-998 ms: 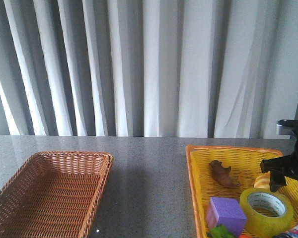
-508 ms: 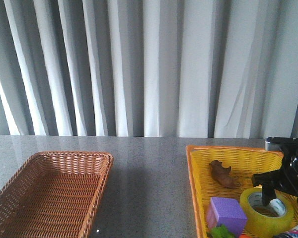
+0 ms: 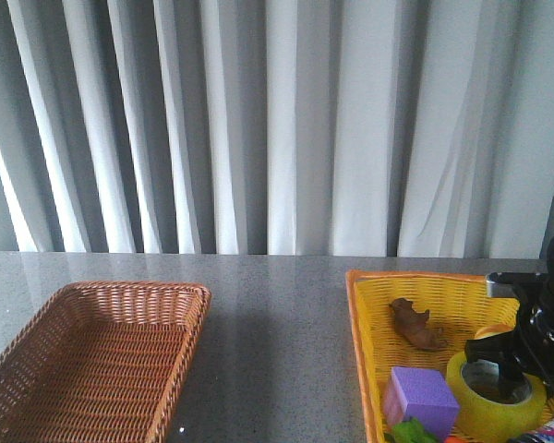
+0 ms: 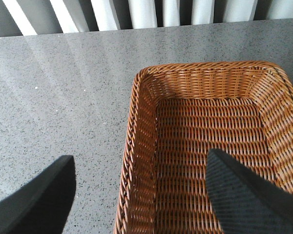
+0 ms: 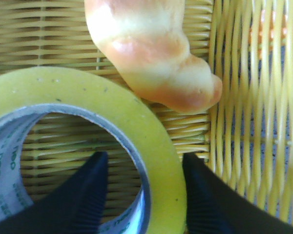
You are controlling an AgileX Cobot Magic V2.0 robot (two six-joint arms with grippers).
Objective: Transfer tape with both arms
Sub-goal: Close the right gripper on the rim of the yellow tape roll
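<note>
The tape (image 3: 495, 399), a yellow translucent roll with a white printed core, lies flat in the yellow basket (image 3: 415, 277) at the right. My right gripper (image 3: 512, 366) is lowered onto it. In the right wrist view the tape (image 5: 88, 97) fills the lower left of the frame and the right gripper (image 5: 144, 158) is open, astride the roll's wall: one finger inside the core with a small gap, the other against the outside. My left gripper (image 4: 140, 158) is open and empty above the near-left rim of the brown basket (image 4: 136, 122).
The brown wicker basket (image 3: 120, 288) at the left holds nothing. The yellow basket also holds a purple cube (image 3: 420, 395), a brown toy animal (image 3: 414, 323), a bread-like piece (image 5: 146, 53) touching the tape, and something green (image 3: 408, 432). Grey curtains hang behind the table.
My right gripper has moved left and down, from above the tape to astride its wall. The tape, the baskets and the left arm have not moved.
</note>
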